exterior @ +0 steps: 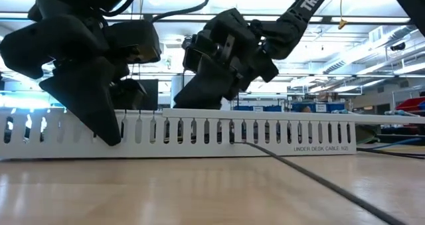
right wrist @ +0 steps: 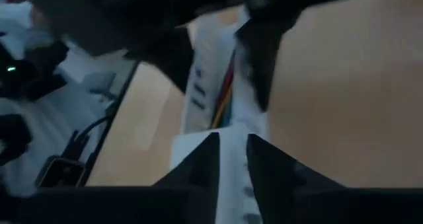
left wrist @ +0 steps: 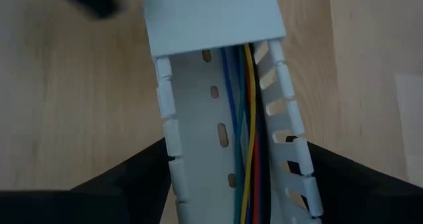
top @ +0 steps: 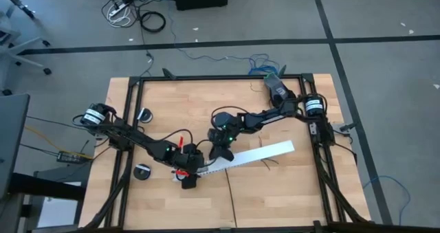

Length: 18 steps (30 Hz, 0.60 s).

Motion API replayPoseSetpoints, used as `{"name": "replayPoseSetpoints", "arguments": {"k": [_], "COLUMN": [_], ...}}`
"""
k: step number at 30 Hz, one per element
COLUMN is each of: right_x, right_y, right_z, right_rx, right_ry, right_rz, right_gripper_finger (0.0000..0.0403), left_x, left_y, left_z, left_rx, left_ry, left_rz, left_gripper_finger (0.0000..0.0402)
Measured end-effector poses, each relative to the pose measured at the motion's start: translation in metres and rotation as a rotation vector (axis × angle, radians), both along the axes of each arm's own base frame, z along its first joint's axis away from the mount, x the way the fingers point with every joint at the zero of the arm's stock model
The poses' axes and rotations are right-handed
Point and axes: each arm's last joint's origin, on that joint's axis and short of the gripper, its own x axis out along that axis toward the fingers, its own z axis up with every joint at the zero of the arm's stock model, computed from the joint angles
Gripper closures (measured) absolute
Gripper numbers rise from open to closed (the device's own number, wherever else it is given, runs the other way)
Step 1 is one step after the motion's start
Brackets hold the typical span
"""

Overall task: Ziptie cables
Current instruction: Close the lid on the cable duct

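The cables (left wrist: 248, 118), thin blue, orange and yellow wires, lie lengthwise inside the white slotted channel (top: 261, 152), partly under its lid (left wrist: 211, 19). My left gripper (top: 188, 176) stands at the channel's near left end. It is open, one finger (left wrist: 132, 181) on each side of the channel walls. My right gripper (top: 220, 150) hovers over the channel a little farther along, its fingers (right wrist: 201, 161) slightly apart above the lid, with the coloured cables (right wrist: 225, 105) showing beyond. A thin dark strip (exterior: 319, 178) runs from a slot toward the table's front; I cannot tell if it is the ziptie.
Two round black items (top: 141, 171) (top: 144, 114) sit at the table's left. A small red object (top: 180, 141) lies by the left arm. Black frame rails (top: 323, 171) border the table. Bare wood lies in front of the channel (exterior: 265, 132).
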Motion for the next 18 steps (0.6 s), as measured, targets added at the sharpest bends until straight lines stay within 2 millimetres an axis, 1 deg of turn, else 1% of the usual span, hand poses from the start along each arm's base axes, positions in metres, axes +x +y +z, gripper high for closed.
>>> {"name": "replayPoseSetpoints", "arguments": {"k": [4,7,9,12,15,18], "right_x": [-0.002,-0.009,-0.019,-0.037,-0.055,-0.069], "right_y": [0.0,0.001,0.0,-0.003,-0.004,-0.002], "right_z": [0.021,0.034,0.044,0.057,0.063,0.069], "right_rx": [-0.031,-0.058,-0.106,-0.223,-0.306,-0.337], "right_ry": [-0.064,-0.032,0.029,0.16,0.287,0.382], "right_rz": [-0.009,-0.018,-0.054,-0.138,-0.205,-0.237], "right_gripper_finger": [0.0294,0.0288,0.029,0.0298,0.0307,0.0313], "left_x": [0.0,0.0,0.0,0.001,0.002,0.004], "left_y": [0.0,0.001,0.002,0.002,0.003,0.005], "left_z": [0.0,0.0,0.001,0.002,0.003,0.004], "left_rx": [0.011,0.016,0.022,0.047,0.067,0.082], "left_ry": [-0.005,-0.009,-0.014,-0.032,-0.051,-0.076], "left_rz": [0.019,0.041,0.053,0.073,0.093,0.115], "left_gripper_finger": [0.0124,0.0124,0.0124,0.0124,0.0124,0.0124]}}
